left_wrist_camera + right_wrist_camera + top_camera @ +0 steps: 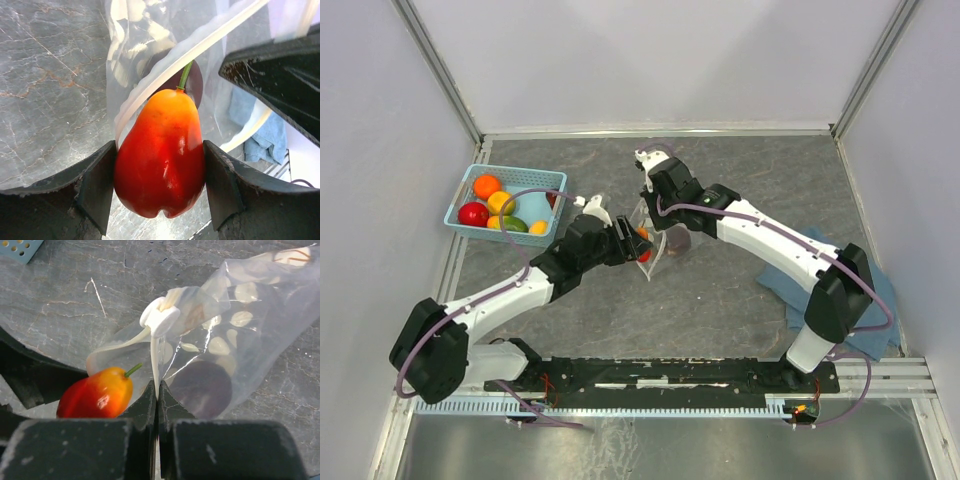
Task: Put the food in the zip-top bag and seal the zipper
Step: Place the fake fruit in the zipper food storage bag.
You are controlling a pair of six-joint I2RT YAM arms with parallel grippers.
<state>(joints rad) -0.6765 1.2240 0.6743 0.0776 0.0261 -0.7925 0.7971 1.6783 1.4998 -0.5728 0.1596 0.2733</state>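
While the top view has the left gripper (636, 245) at the zip-top bag (660, 255) mid-table, with at least five toy pieces (487, 185) left in the blue basket (460, 195), the left wrist camera shows its fingers spread wide and clamped on one red-orange pear-shaped fruit (160, 160), so push it deep past the zipper (200, 52) before letting go. Right wrist view: the right gripper (157, 400) is pinched fully closed on that single zipper strip, holding the mouth up, one dark purple piece (202, 390) already inside.
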